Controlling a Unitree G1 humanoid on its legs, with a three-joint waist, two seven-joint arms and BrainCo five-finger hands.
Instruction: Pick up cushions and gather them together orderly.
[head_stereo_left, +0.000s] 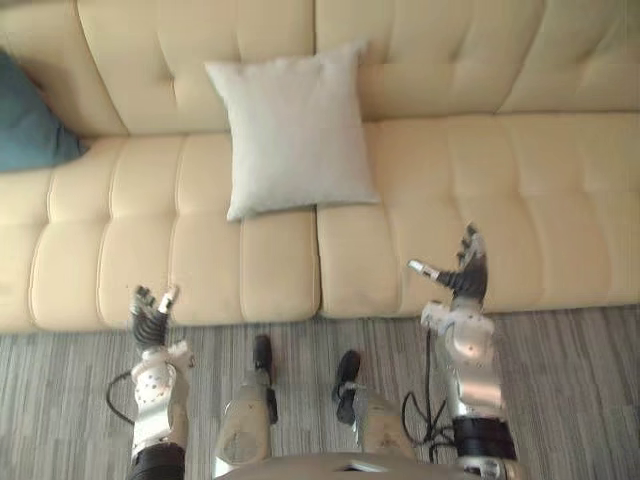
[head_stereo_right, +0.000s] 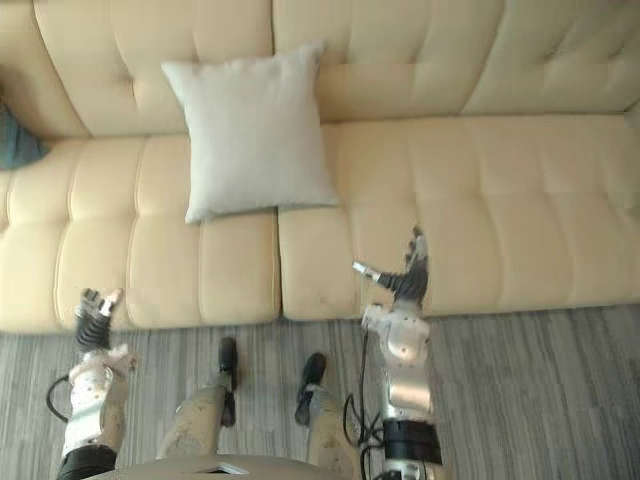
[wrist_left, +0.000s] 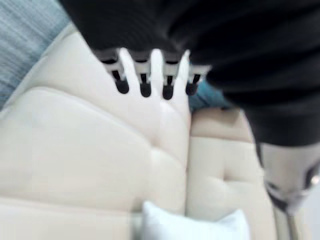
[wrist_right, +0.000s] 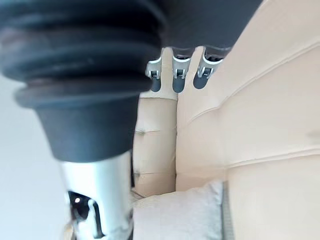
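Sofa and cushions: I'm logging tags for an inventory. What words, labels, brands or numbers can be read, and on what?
None: no word, label, number or sign shows on the white cushion, the teal cushion, the cream sofa or the grey floor.

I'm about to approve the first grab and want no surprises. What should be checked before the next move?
1. Left hand free, fingers straight: ok.
2. Right hand free, fingers open: ok.
3. White square fabric cushion unobstructed, leaning on the backrest of the cream tufted sofa: ok.
4. Teal cushion at the sofa's left end fully in view: not ok, cut by the frame edge.
5. Cushions gathered: not ok, they sit apart.
6. Hand touching a cushion: not ok, both are near the seat's front edge.
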